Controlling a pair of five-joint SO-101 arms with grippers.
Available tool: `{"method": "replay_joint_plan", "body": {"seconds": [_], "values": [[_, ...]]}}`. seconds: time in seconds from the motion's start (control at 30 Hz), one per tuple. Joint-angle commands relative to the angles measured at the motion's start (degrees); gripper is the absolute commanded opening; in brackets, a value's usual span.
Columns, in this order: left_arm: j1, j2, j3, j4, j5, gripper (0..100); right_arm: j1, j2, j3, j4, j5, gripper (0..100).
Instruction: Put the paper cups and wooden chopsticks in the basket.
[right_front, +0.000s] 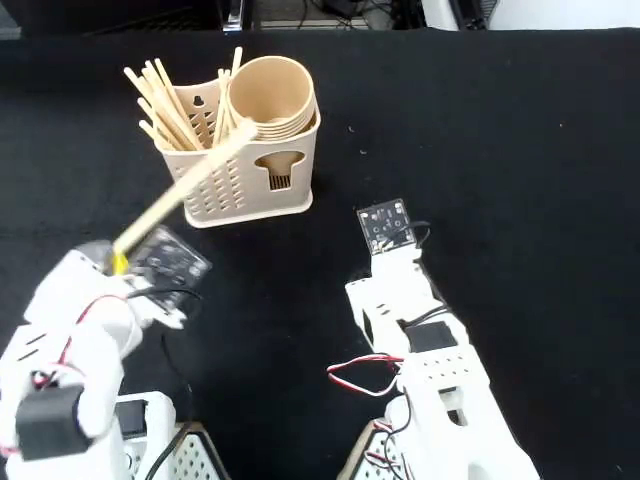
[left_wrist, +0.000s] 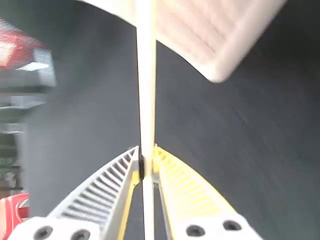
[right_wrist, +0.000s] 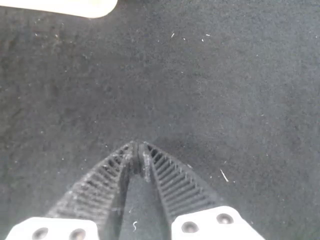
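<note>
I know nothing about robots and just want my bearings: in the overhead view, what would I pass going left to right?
In order: left arm → bundle of chopsticks in the basket → stacked paper cups → right arm. The held chopstick spans several of these, so it is left out.

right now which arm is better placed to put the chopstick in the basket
Left. The left gripper is shut on the chopstick, whose far end is at the basket. The right gripper is shut on nothing, above the table.
</note>
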Motion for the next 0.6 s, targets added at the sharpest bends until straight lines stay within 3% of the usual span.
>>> {"method": "replay_joint_plan", "body": {"seconds": [0.0,0.13,0.27,0.4,0.57], "values": [[-0.13,1.23,-6.11,-12.13,16.88,3,0.44,-0.57,-0.22,-1.32,0.09,1.5],[-0.13,6.24,-8.84,-23.82,35.87,3,0.44,-0.57,-0.22,-1.32,0.09,1.5],[0.48,13.36,-10.42,-33.58,50.11,3,0.44,-0.57,-0.22,-1.32,0.09,1.5],[7.16,21.36,-10.24,-42.9,55.03,3,0.44,-0.57,-0.22,-1.32,0.09,1.5],[18.24,28.31,-10.42,-51.25,54.86,3,0.44,-0.57,-0.22,-1.32,0.09,1.5]]}}
